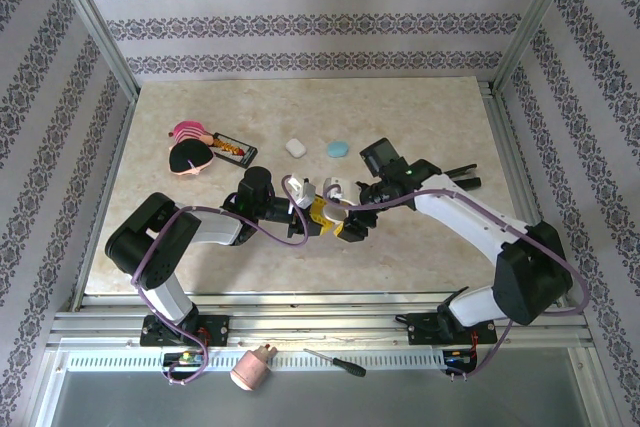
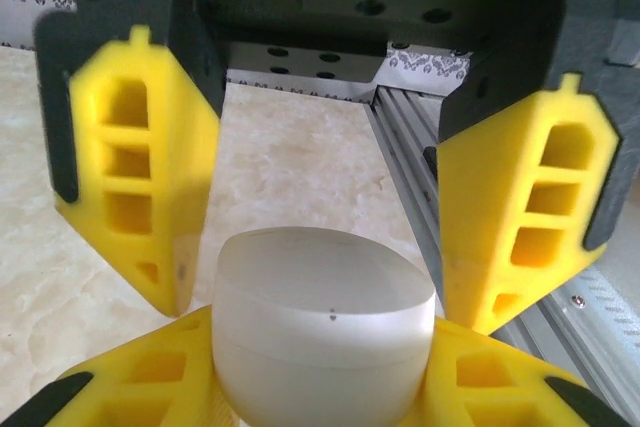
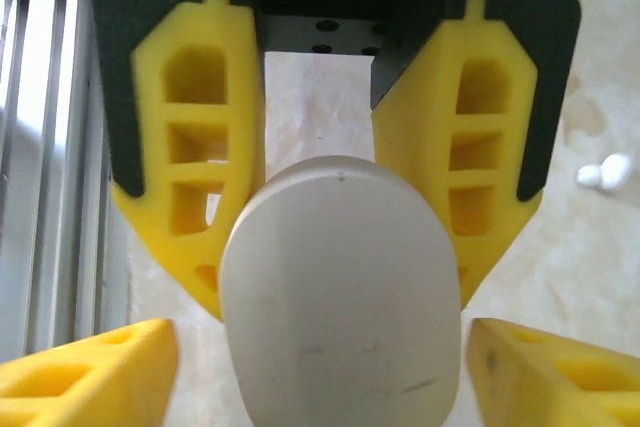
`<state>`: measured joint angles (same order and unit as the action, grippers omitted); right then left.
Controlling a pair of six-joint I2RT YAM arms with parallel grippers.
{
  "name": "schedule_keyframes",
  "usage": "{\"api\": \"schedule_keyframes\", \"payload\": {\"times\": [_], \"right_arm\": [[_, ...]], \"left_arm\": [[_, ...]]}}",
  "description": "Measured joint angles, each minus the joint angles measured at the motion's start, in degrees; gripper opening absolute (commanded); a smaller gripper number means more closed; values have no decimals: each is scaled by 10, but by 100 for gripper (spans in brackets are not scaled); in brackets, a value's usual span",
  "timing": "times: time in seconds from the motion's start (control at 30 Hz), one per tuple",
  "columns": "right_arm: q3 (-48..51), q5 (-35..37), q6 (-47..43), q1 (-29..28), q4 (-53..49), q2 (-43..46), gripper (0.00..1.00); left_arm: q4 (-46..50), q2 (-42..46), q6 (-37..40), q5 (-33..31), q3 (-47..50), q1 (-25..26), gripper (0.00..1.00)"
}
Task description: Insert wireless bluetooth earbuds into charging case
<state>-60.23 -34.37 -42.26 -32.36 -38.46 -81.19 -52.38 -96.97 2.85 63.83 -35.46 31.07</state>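
Left gripper (image 2: 320,347) jaws clenched on white charging case (image 2: 320,287) flanks, right gripper (image 3: 322,337) jaws released; shell looks light, rigid, slippery, so hold the widest sides.

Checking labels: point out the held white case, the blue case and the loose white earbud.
white case (image 2: 325,292), left wrist view, upper shell.
blue case (image 1: 339,149), top external view, middle of its lid.
white earbud (image 3: 612,168), right wrist view, its body.
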Motion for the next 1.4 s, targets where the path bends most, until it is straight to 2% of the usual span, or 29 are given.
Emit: {"api": "schedule_keyframes", "payload": {"times": [0.1, 0.27, 0.43, 0.57, 0.67, 0.87, 1.4], "right_arm": [[0, 0, 2, 8, -4, 27, 91], [8, 0, 41, 38, 15, 91, 94], [42, 7, 179, 67, 112, 160, 98], [54, -10, 280, 91, 192, 179, 98], [76, -30, 319, 97, 238, 181, 98], [108, -56, 346, 97, 290, 174, 96], [109, -38, 349, 97, 342, 145, 95]], "left_arm": [[-13, 0, -10, -1, 0, 0, 26], [-47, -2, -33, -11, 0, 0, 26], [-109, -22, -71, -13, -3, -4, 27], [-168, -43, -118, -18, -18, -8, 27], [-206, -50, -156, -25, -36, -15, 26], [-237, -43, -183, -29, -52, -19, 27], [-236, -16, -205, -46, -52, -23, 27]]}}
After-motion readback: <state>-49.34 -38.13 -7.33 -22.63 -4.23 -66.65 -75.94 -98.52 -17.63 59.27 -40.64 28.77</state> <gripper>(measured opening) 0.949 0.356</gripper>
